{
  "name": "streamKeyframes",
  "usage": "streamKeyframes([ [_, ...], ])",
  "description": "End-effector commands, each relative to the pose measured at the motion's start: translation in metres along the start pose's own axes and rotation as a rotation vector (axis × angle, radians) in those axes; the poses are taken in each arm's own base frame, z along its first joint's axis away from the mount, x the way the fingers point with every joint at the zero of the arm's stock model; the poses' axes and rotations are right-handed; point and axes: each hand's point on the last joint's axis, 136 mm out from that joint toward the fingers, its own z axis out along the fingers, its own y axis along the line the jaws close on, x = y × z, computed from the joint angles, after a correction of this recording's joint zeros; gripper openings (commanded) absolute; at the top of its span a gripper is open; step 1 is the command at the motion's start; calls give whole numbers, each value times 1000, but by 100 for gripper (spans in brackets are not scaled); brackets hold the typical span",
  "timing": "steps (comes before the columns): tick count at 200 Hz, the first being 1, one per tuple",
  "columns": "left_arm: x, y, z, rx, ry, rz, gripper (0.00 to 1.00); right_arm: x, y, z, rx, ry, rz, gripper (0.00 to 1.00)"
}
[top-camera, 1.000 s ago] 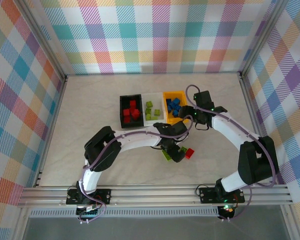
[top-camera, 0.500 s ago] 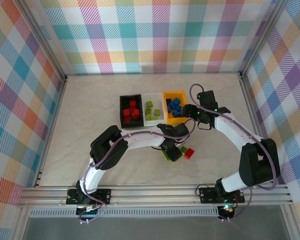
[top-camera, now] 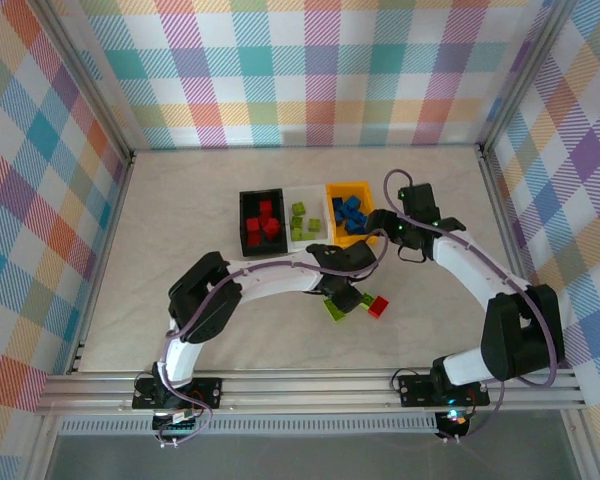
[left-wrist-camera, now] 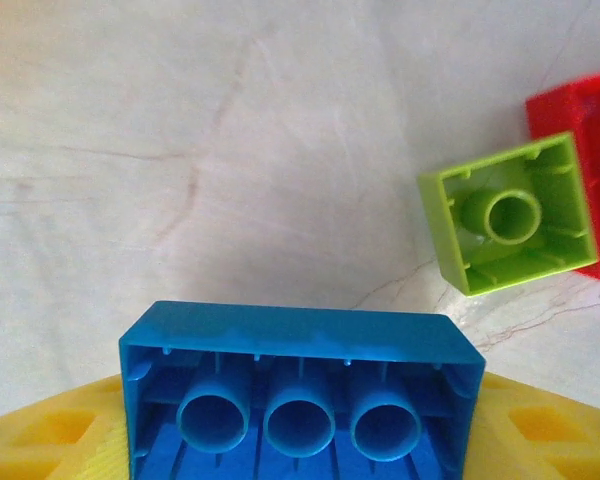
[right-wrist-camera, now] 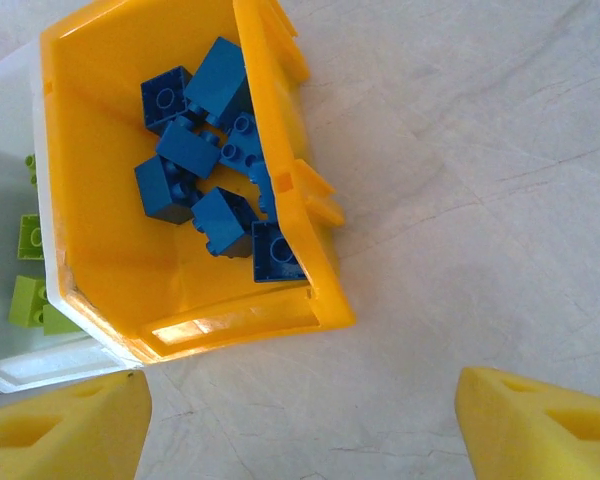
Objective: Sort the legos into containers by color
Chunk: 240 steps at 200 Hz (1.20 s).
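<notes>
Left gripper [left-wrist-camera: 300, 442] clamping glossy blue brick [left-wrist-camera: 300, 345] (hollow underside, three round tubes), right gripper [right-wrist-camera: 300, 420] wide beside orange-yellow plastic bin [right-wrist-camera: 130, 272].

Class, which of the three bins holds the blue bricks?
The orange-yellow bin, rightmost in the row; the black bin holds red bricks, the white bin green bricks.

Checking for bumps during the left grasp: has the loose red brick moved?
No. In the top view the red brick lies on the same spot of the table, at the same gap from the orange bin.
</notes>
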Motion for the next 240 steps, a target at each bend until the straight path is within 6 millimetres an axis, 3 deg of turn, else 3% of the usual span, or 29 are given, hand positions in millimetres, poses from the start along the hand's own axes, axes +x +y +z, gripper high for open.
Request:
streamKeyframes([
  [1, -29, 29, -33, -44, -134, -98, 55, -4, 0, -7, -17, -29, 26, 80],
  [69, -98, 88, -57, -9, -345, -315, 53, 5, -2, -5, -29, -14, 37, 80],
  [96, -121, 110, -54, -27, -388, -358, 52, 8, -5, -7, -22, -14, 33, 80],
  [141, -149, 126, -38, -41, -398, -377, 54, 15, -7, -8, -21, -4, 32, 80],
  [162, -161, 133, -31, -52, -403, -385, 62, 17, -7, -8, -26, 2, 32, 80],
  [193, -178, 140, -33, -55, -424, -411, 86, 22, -6, -7, -37, 16, 32, 80],
  [240, -182, 134, -92, 15, -525, -457, 100, 38, -1, -8, -76, 77, 21, 80],
])
